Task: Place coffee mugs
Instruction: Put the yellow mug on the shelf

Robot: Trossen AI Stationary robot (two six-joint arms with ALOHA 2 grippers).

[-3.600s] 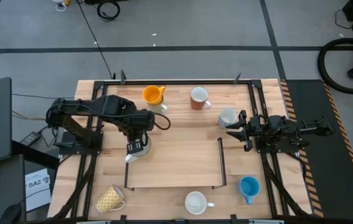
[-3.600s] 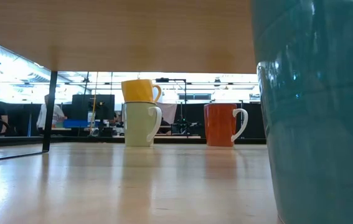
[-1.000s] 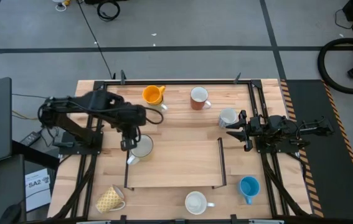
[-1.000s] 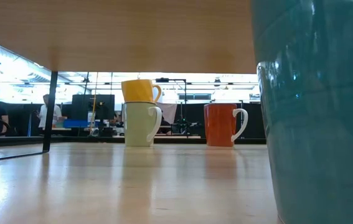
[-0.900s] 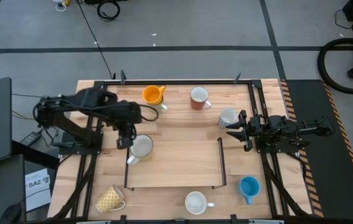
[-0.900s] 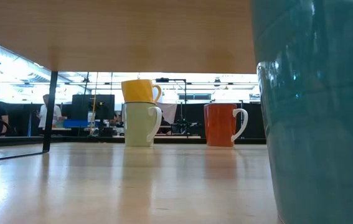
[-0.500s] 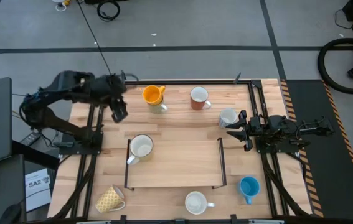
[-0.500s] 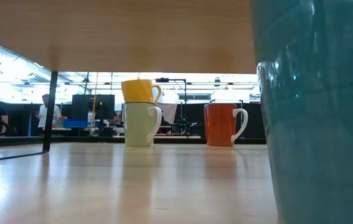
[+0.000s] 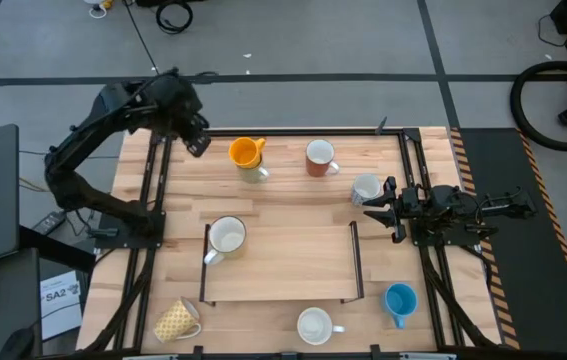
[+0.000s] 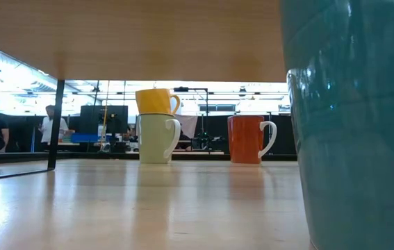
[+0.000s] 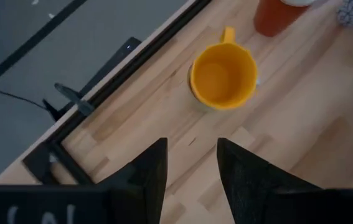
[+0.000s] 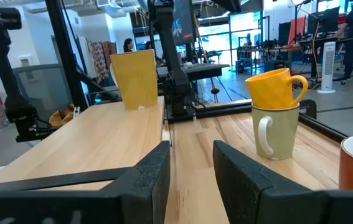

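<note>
My left gripper (image 9: pixel 195 140) (image 11: pixel 192 146) is open and raised over the table's far left corner, touching nothing. Just to its right the orange mug (image 9: pixel 246 152) (image 11: pixel 223 76) sits stacked in a cream mug (image 9: pixel 257 171) (image 10: pixel 158 139). A yellow mug, white inside (image 9: pixel 227 236), stands upright on the left end of the raised wooden shelf (image 9: pixel 283 270). The reddish-brown mug (image 9: pixel 319 158), a grey patterned mug (image 9: pixel 366 188), the blue mug (image 9: pixel 400 300) and a white mug (image 9: pixel 315 325) stand on the table, and the yellow patterned mug (image 9: pixel 177 320) lies on its side. My right gripper (image 9: pixel 373 208) (image 12: pixel 192 152) waits open at the right side.
Black metal rails (image 9: pixel 163 190) run along the table's left, right and far edges. The shelf has black end frames (image 9: pixel 356 262). The blue mug (image 10: pixel 349 125) fills the right of the low view. Bare wood lies between the shelf and the far mugs.
My left gripper has drawn away from the yellow mug on the shelf, rising and swinging toward the table's far left corner, beside the orange mug. The yellow mug has stayed where it was on the shelf.
</note>
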